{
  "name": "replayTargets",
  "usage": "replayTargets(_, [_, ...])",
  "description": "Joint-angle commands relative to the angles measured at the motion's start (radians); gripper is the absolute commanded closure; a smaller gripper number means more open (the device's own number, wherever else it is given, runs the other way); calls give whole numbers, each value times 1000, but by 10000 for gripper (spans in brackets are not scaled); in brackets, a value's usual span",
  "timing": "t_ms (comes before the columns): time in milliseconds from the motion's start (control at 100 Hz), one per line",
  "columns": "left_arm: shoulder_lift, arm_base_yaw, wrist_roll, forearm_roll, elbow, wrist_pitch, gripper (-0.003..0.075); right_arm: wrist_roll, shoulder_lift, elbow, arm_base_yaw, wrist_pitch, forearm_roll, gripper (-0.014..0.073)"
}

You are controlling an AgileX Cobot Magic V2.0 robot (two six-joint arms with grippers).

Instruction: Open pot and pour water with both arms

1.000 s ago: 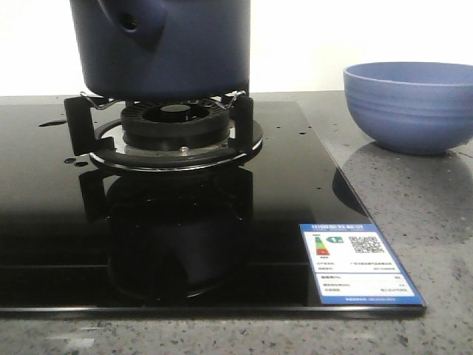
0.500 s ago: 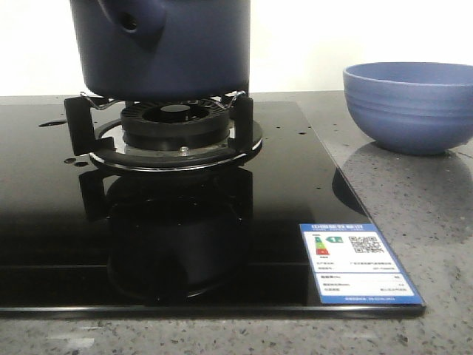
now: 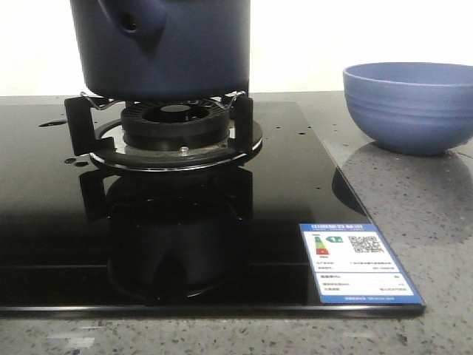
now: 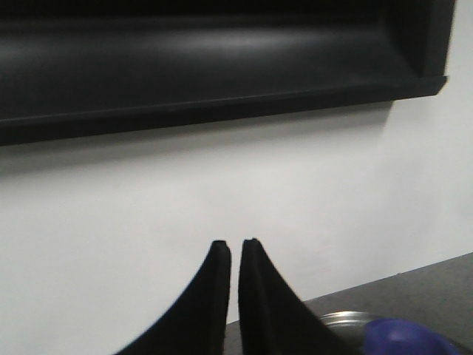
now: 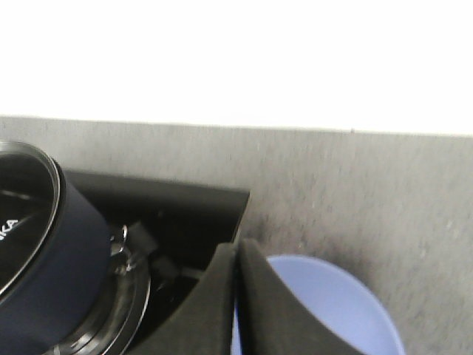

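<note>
The dark navy pot (image 3: 166, 44) stands on the burner grate (image 3: 174, 126), its hollow side stub (image 3: 133, 22) facing forward-left. Its top is cut off in the front view. In the right wrist view the pot (image 5: 55, 251) shows with a shiny rim around a dark top. My right gripper (image 5: 238, 245) is shut and empty, high above the gap between pot and light-blue bowl (image 5: 332, 310). My left gripper (image 4: 234, 242) is shut with a thin slit, empty, facing the white wall. A blue rounded part (image 4: 406, 336) and a silver rim (image 4: 344, 318) lie below it. Neither gripper shows in the front view.
The light-blue ribbed bowl (image 3: 410, 107) sits on the grey stone counter (image 3: 414, 214) to the right of the black glass hob (image 3: 59, 214). A blue-edged energy label (image 3: 358, 262) is stuck on the hob's front right corner. A black range hood (image 4: 207, 66) hangs on the wall.
</note>
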Motion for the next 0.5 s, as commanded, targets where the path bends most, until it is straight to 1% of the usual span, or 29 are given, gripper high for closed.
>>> replayTargets(0, [-68,74,-1,-16,11,-31,741,-175,-88,85,-9,-171,150,657])
replayTargets(60, [-119,123,-1,-38,73,-70,741,-281,-132,172,-9,-238,228,657])
replayTargets(130, [-186,161,-1,-56,161,-131,741,-374,-190,271,-9,-305,301,657])
replayTargets(250, [-304,182,-1,-56,333,-200,741,-521,-297,433,-9,-390,404,657])
replayTargets(330, [-390,182,-1,-58,437,-214,741,-567,-384,528,-9,-426,437,657])
replayTargets(490, [-544,182,-1,-130,601,-223,741,-573,-571,697,-9,-478,437,657])
